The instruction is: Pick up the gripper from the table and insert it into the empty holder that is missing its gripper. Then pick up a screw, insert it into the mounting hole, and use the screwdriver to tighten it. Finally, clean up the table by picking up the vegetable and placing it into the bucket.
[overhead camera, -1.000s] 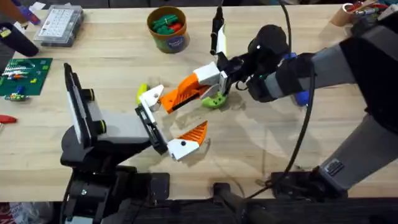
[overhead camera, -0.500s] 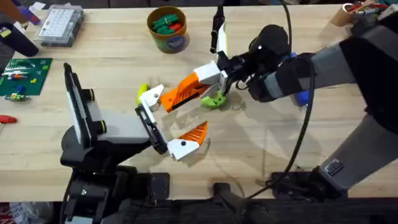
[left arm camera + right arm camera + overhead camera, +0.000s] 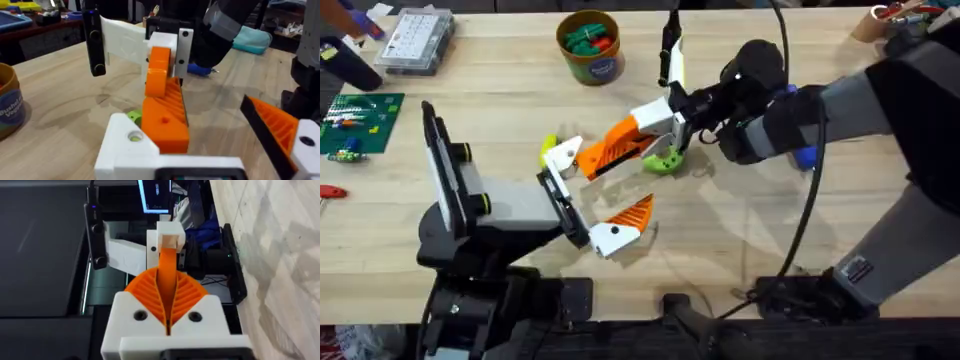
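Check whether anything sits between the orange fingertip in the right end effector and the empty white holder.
Nothing visible does. The right end effector holds the orange fingertip right beside the empty white holder; the green piece with holes lies farther back, off that line.

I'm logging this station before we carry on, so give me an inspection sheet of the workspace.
Surface: wooden table, no spills seen.
Job's things: gripper held at the holder; green piece with holes on the table; bucket holding vegetables.
Clutter: compartment box; circuit board.
Grippers: right gripper shut on the gripper; left gripper open.
Cables: black cable crosses the table.
Surroundings: workbench beyond the table.
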### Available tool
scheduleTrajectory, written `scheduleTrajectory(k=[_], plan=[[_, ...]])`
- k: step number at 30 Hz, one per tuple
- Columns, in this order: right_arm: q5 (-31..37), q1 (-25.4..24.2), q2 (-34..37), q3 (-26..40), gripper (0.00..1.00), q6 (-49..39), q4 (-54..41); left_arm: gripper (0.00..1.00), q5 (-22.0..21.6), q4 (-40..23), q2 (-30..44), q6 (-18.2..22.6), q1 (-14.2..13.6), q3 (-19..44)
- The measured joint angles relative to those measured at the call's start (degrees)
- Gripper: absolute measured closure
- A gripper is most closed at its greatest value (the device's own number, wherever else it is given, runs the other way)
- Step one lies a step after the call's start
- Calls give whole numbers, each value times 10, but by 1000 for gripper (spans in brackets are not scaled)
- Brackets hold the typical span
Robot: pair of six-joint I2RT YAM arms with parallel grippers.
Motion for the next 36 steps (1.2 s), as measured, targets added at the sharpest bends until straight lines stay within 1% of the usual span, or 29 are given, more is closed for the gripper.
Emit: scheduleTrajectory(k=[11, 17, 29, 36], plan=[[10, 3, 0, 0, 983, -16, -11, 13, -8, 1, 0, 0, 0, 0], [27, 7, 0, 0, 983, -21, -30, 14, -8, 0, 0, 0, 0, 0], [49, 15, 0, 0, 983, -26, -35, 15, -11, 1, 0, 0, 0, 0], [71, 31, 0, 7, 982, -58, -98, 14, -10, 0, 0, -15, 0, 0]])
